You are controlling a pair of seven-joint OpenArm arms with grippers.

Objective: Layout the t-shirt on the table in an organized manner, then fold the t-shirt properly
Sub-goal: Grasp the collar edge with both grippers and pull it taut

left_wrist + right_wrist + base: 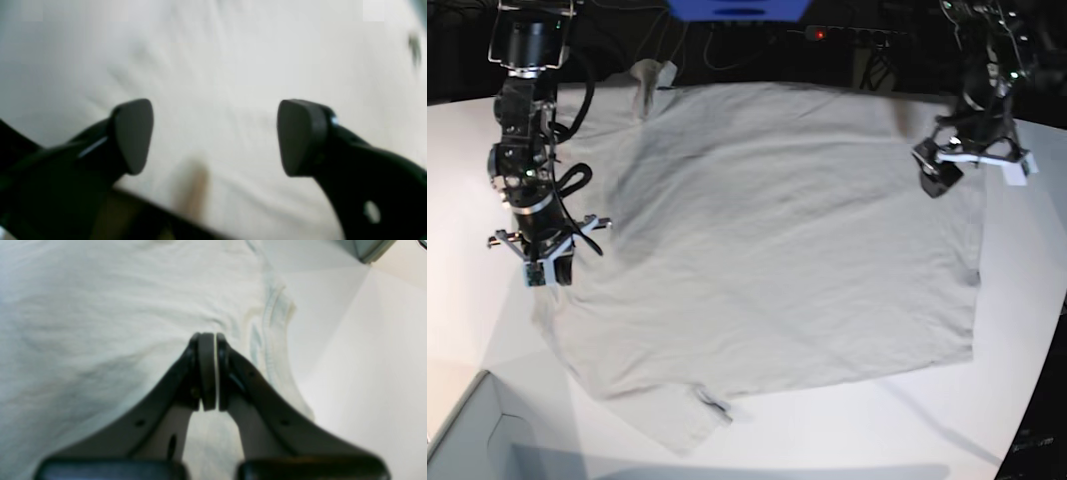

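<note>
The light grey-beige t-shirt (777, 240) lies spread out on the white table (457, 300), with wrinkles across it. My left gripper (932, 178) hovers at the shirt's far right corner. In the left wrist view this gripper (217, 136) is open, with only shirt cloth (217, 66) below the gap. My right gripper (539, 270) is at the shirt's left edge. In the right wrist view it (209, 370) is shut, its pads pressed together over the cloth (100, 306) beside a stitched edge (273, 326). Whether any fabric is pinched cannot be seen.
A grey box (467, 430) sits at the front left corner. Cables and a blue object (737, 8) lie beyond the table's far edge. The table's edge (1037, 400) runs down the right. Bare tabletop (367, 356) lies next to the shirt's edge.
</note>
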